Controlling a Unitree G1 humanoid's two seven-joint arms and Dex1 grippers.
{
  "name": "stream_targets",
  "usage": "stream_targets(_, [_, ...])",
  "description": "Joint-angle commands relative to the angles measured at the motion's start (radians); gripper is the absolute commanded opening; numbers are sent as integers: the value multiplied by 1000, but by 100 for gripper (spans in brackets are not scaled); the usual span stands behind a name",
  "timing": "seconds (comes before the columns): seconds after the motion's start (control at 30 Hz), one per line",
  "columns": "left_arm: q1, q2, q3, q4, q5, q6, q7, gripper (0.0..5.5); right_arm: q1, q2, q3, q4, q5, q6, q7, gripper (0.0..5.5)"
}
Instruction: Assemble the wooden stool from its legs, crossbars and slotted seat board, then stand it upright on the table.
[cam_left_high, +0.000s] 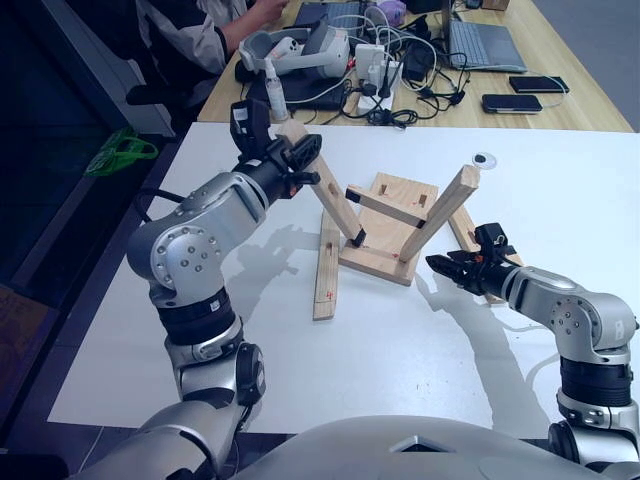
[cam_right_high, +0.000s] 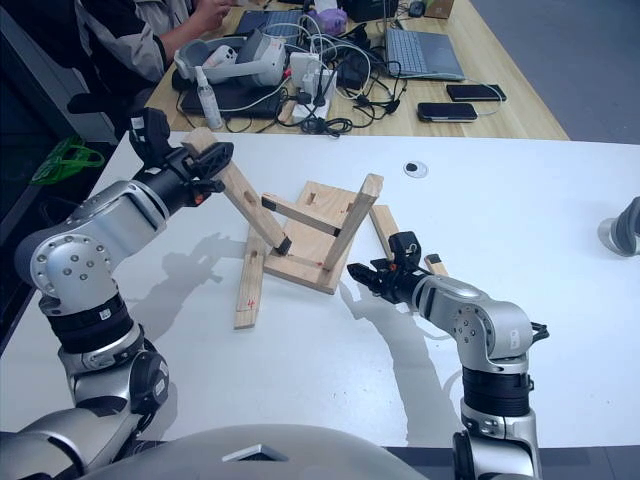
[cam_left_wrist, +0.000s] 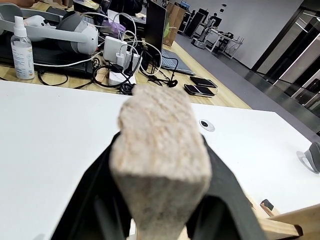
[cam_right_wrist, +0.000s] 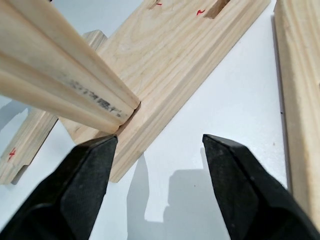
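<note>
Head view: the left gripper (cam_left_high: 292, 160) is clamped on the top end of a leg (cam_left_high: 332, 203). The leg slants down to the right, its dark-tipped foot at the left edge of the board (cam_left_high: 385, 245). The board lies flat near the middle of the white table (cam_left_high: 400, 350). A second leg (cam_left_high: 440, 215) rises tilted from the board's right side. A crossbar (cam_left_high: 385, 205) runs between the two legs — whether its ends are seated I cannot tell. A loose bar (cam_left_high: 325, 272) lies flat just left of the board. Another bar (cam_left_high: 462, 232) lies at the board's right, partly behind the right gripper (cam_left_high: 452, 264). That gripper hovers low by the board's near right corner, fingers spread, holding nothing.

Left wrist view: the rough-sawn end of the leg sits between two dark fingers (cam_left_wrist: 95, 200), pressed from both sides. Beyond it is bare table, then a desk (cam_left_wrist: 60, 82) with a spray bottle (cam_left_wrist: 22, 47), a headset (cam_left_wrist: 65, 32), cables and phones (cam_left_wrist: 200, 84).

Right wrist view: the two fingers (cam_right_wrist: 90, 190) stand well apart with bare table between them. Just ahead is the board's edge. The second leg meets the board close above one fingertip — near, not touching. A bar lies at either side.
</note>
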Motion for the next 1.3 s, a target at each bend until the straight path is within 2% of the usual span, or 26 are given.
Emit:
stream_targets(0.03, [13,22,-17,-3,29,-13,-8,102,-13,-5,-7,-2,-3,-3,-7,315])
stream_targets(0.3, [22,13,-85,-5,79,-47,-16,102,-45,-14,-39,0,-2,-11,-16,315])
stream_targets(0.6, [-8,15,-156,26,123,-68,-42,102,-248,-28,-192,66,23,-62,-44,315])
stream_targets(0.77, [-40,23,-193,56,142,-58,-71,102,-405,-1,-270,44,105,-47,-68,315])
stream_targets(1.0, [-65,26,-226,88,167,-42,-96,102,-524,28,-315,-45,288,16,-103,315])
stream_targets(1.23, [-50,22,-218,62,168,-35,-109,102,-479,30,-293,-110,395,44,-136,315])
stream_targets(1.3, [-44,16,-207,54,165,-38,-106,146,-466,28,-279,-108,400,37,-142,315])
